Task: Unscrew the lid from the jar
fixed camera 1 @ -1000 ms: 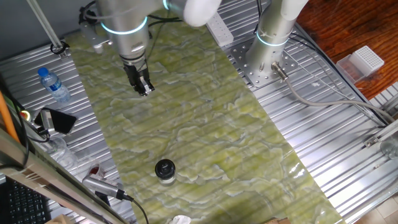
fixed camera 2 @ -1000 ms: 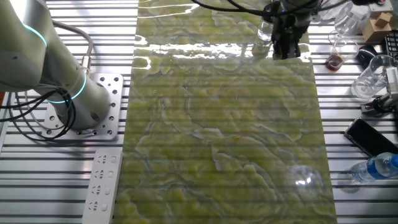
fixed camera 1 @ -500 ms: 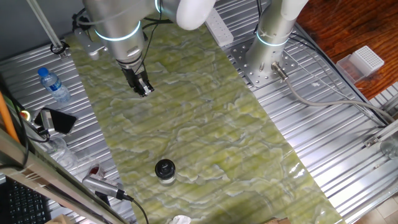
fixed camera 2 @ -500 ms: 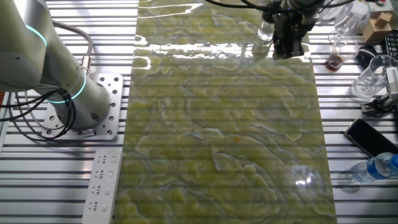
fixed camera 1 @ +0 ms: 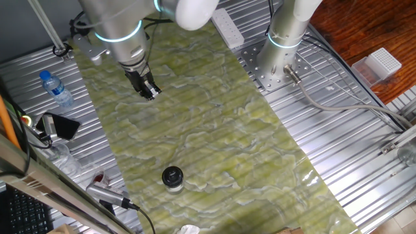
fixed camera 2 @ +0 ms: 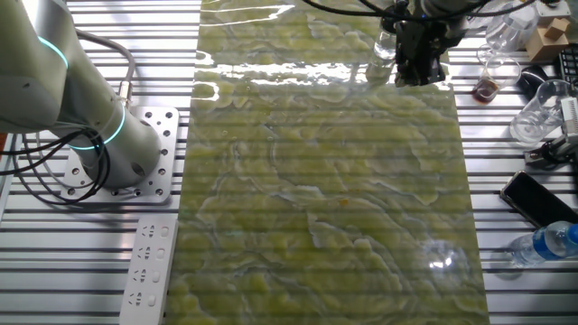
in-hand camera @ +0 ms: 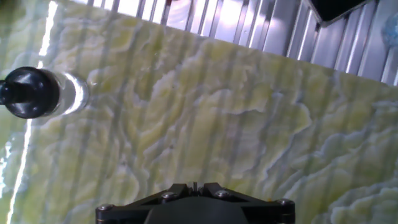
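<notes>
Gripper (fixed camera 1: 150,93) is hanging empty, well apart from the jar (fixed camera 1: 173,184); its jaws are closed. Jar is standing upright, lid (fixed camera 1: 171,175) on top, lying toward the mat's (fixed camera 1: 214,130) opposite end from the gripper.

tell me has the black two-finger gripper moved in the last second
Yes. In one fixed view the black two-finger gripper has turned slightly in place. The small clear jar has stayed put.
</notes>
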{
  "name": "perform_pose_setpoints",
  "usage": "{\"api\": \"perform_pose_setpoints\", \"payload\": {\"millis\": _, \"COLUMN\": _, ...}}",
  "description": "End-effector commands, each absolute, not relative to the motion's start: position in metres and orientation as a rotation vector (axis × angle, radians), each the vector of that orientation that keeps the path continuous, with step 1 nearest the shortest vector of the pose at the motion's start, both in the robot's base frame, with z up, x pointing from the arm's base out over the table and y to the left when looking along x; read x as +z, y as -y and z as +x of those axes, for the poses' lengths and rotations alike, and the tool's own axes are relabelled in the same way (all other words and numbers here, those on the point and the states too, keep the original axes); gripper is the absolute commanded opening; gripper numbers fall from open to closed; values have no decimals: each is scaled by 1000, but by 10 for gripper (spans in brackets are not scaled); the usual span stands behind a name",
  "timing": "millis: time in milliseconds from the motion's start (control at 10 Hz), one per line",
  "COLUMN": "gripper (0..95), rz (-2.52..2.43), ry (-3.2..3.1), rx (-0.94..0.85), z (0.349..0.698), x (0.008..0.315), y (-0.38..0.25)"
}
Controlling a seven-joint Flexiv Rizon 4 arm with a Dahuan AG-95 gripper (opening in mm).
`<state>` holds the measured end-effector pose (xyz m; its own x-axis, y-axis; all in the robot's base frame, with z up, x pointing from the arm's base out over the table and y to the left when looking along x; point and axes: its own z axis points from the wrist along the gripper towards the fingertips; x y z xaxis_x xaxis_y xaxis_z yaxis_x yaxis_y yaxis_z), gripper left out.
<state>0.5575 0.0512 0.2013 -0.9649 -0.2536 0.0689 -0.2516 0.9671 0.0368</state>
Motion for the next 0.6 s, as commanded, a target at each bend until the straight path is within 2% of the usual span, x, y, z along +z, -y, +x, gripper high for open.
{"api": "perform_pose_setpoints", "payload": {"millis": 100, "gripper": 0, "rz": 381, "ry": 3061, "rx": -35, "z": 555, "x": 202, "y": -51}}
{"api": "perform_pose_setpoints", "payload": {"millis": 200, "gripper": 0, "rz": 382, "ry": 3051, "rx": -47, "z": 554, "x": 203, "y": -51}}
{"api": "perform_pose_setpoints", "payload": {"millis": 300, "gripper": 380, "rz": 379, "ry": 3051, "rx": -91, "z": 553, "x": 203, "y": -52}}
{"api": "perform_pose_setpoints", "payload": {"millis": 400, "gripper": 570, "rz": 382, "ry": 3055, "rx": -105, "z": 551, "x": 202, "y": -54}}
{"api": "perform_pose_setpoints", "payload": {"millis": 600, "gripper": 570, "rz": 322, "ry": 3065, "rx": -101, "z": 547, "x": 200, "y": -67}}
